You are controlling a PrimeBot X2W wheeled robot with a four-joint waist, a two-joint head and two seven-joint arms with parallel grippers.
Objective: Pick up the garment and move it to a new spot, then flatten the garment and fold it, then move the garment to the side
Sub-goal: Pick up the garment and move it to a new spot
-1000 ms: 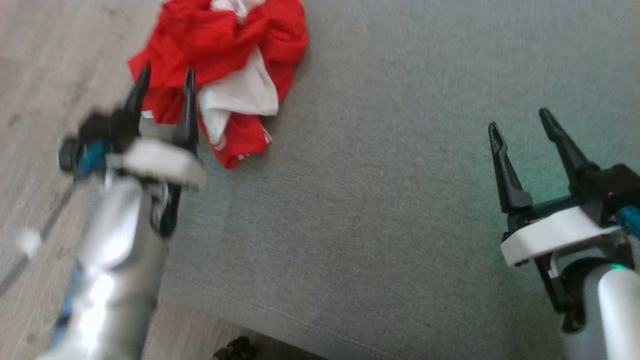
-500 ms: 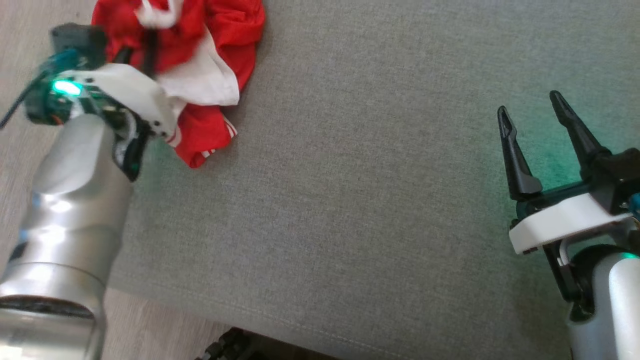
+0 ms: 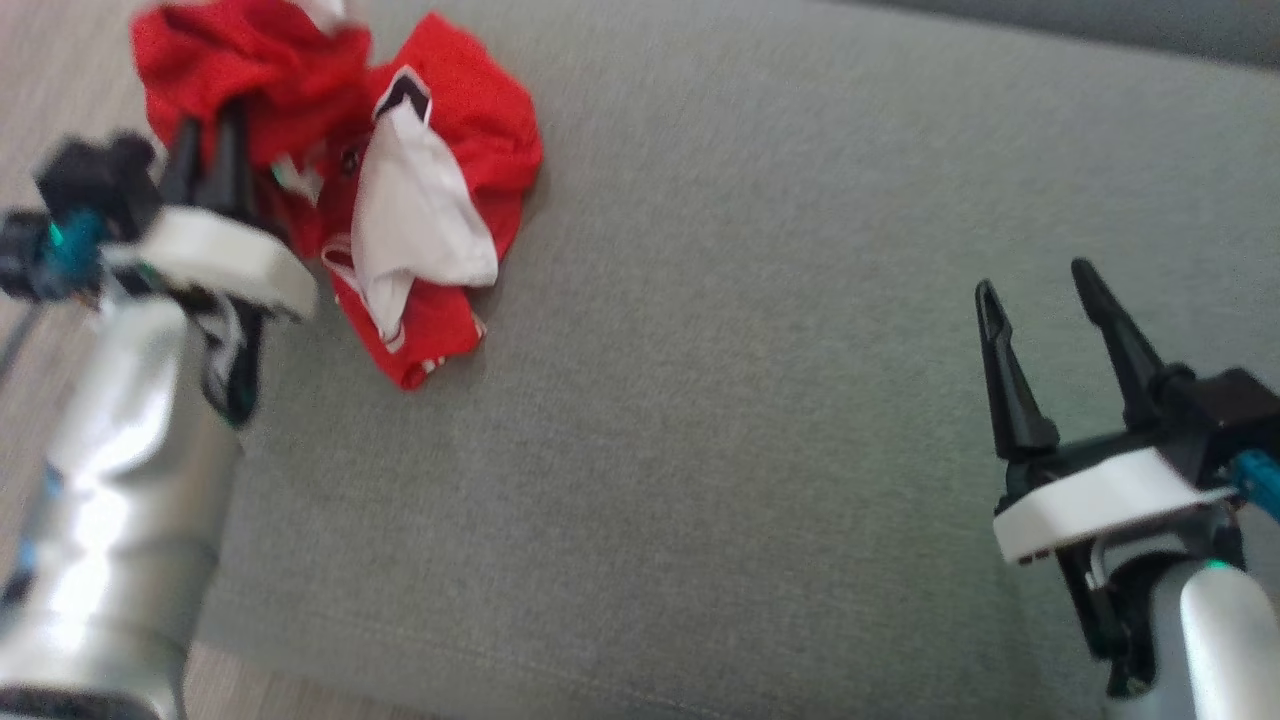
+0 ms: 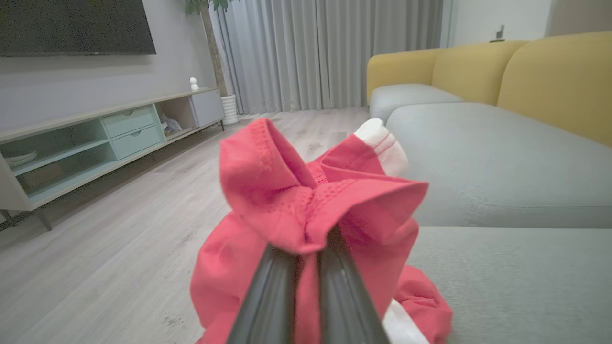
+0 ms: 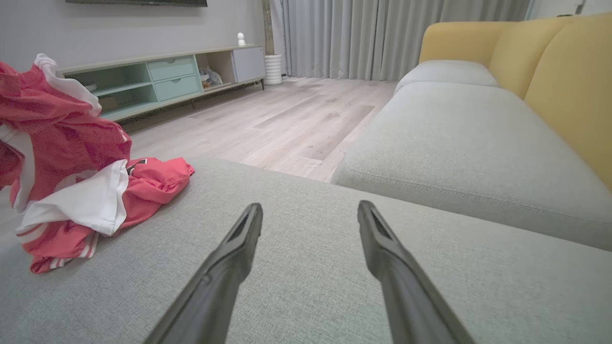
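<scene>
Left claw [image 3: 212, 132] has closed, pinching red garment [image 3: 470, 120] at its tips.

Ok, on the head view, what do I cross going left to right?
Wooden floor → left gripper, jaws shut on the red and white garment → bare grey cushion → right gripper, jaws open.

Soft even light; head view motion-blurred (worst at left); wrist views sharper, edges stretched.

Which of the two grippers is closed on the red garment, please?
The left gripper: it pinches the garment, while the right gripper stands open and empty.
</scene>
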